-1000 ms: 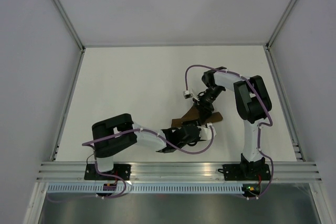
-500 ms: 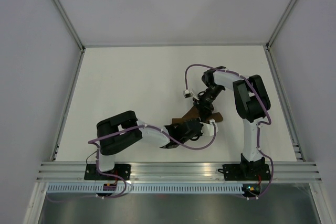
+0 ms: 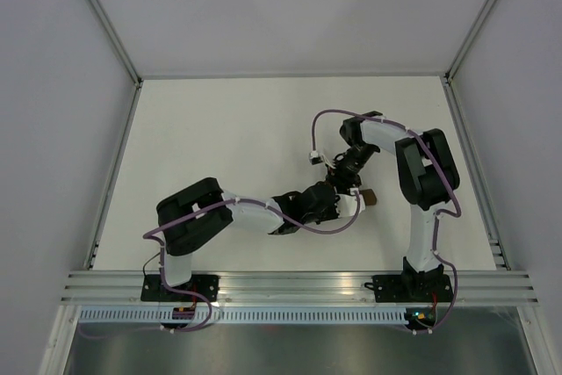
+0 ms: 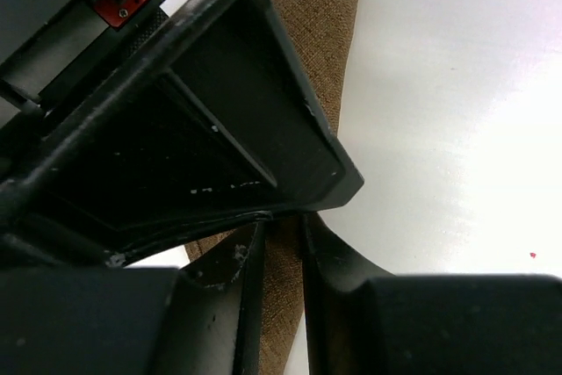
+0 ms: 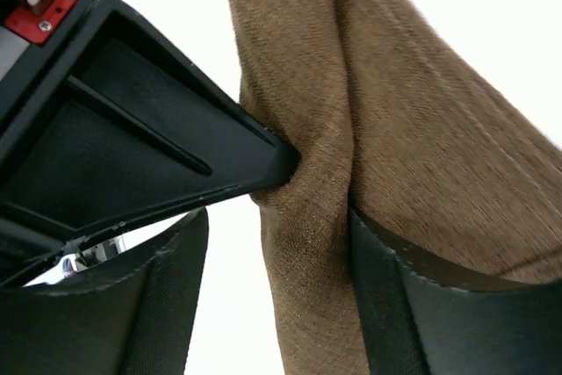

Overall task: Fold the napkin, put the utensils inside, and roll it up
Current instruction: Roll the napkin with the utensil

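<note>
Brown woven cloth, item one: the napkin (image 5: 369,103) is sitting bunched into a narrow band on the white tabletop (image 3: 219,129). It is lying right of centre, nearer the near edge than the far one and well apart from every corner. From overhead I am seeing only a small end of it, poking out toward the right edge.

Item two: the left gripper (image 4: 283,248) is pinching a strip of that cloth, its jaws standing almost together with fabric filling the slit.

Item three: the right gripper (image 5: 279,226) is straddling the bunched fold with jaws standing wide. One finger (image 5: 395,296) is touching the cloth; the other is showing a sliver of white beside it.

Both grippers are crowding tip to tip over the napkin.
</note>
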You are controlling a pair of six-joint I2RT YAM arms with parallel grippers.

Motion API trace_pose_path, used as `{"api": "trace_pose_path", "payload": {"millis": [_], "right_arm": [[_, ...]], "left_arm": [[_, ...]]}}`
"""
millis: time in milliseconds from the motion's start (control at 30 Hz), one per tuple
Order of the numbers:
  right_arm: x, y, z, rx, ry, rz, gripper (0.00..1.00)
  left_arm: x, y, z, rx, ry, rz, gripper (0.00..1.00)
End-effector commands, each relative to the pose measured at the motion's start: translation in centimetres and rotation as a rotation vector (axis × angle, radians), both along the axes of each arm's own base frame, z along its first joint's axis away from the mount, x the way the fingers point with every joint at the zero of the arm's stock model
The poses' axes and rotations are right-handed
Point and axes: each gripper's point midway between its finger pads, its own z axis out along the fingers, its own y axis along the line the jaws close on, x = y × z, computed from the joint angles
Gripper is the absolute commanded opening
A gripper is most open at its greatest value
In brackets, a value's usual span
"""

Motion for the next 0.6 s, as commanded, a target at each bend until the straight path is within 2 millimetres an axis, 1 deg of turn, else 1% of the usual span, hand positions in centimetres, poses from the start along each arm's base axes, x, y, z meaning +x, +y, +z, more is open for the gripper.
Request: {"api": "trace_pose_path", "payload": {"millis": [0, 33, 67, 133, 300, 333, 400, 433, 467, 500, 533, 567], "right_arm": [[3.3, -0.2, 0.8, -0.004, -0.163, -0.05, 0.7], [3.9, -0.3, 1.8, 0.007, -0.197, -0.072, 0.71], [4.2, -0.4, 2.2, 0.013, -0.209, -0.083, 0.74], [5.0, -0.6, 3.4, 0.026, -0.238, -0.119, 0.75], [6.4, -1.5, 5.1, 0.051, -0.276, -0.192, 0.76], [6.8, -2.1, 5.6, 0.055, -0.289, -0.223, 0.76], [7.4, -2.4, 6.3, 0.083, -0.307, -0.257, 0.76], [7.9, -3.1, 7.0, 0.096, -0.326, -0.297, 0.76], [8.2, -3.1, 7.7, 0.132, -0.336, -0.316, 0.76], [8.2, -3.5, 8.1, 0.148, -0.346, -0.327, 0.76], [8.3, -4.3, 8.8, 0.164, -0.368, -0.355, 0.76], [8.7, -4.6, 9.4, 0.196, -0.4, -0.369, 0.76]], "left_arm": [[-4.7, 2.1, -5.6, 0.118, 0.271, -0.066, 0.11], [-4.7, 2.3, -5.7, 0.123, 0.281, -0.062, 0.11], [-4.8, 2.2, -5.6, 0.118, 0.292, -0.068, 0.11], [-4.8, 2.3, -5.7, 0.12, 0.304, -0.064, 0.11], [-4.7, 2.4, -5.7, 0.116, 0.341, -0.054, 0.11], [-4.7, 2.5, -5.8, 0.113, 0.36, -0.046, 0.11], [-4.6, 2.6, -5.6, 0.101, 0.404, -0.034, 0.1], [-4.3, 2.8, -5.6, 0.095, 0.428, -0.028, 0.11], [-4.1, 2.5, -5.3, 0.084, 0.442, -0.027, 0.11], [-4.2, 2.9, -5.6, 0.096, 0.479, -0.016, 0.11], [-4.1, 2.9, -5.5, 0.096, 0.495, -0.014, 0.11], [-3.7, 2.5, -5.1, 0.074, 0.518, -0.019, 0.11]]}}
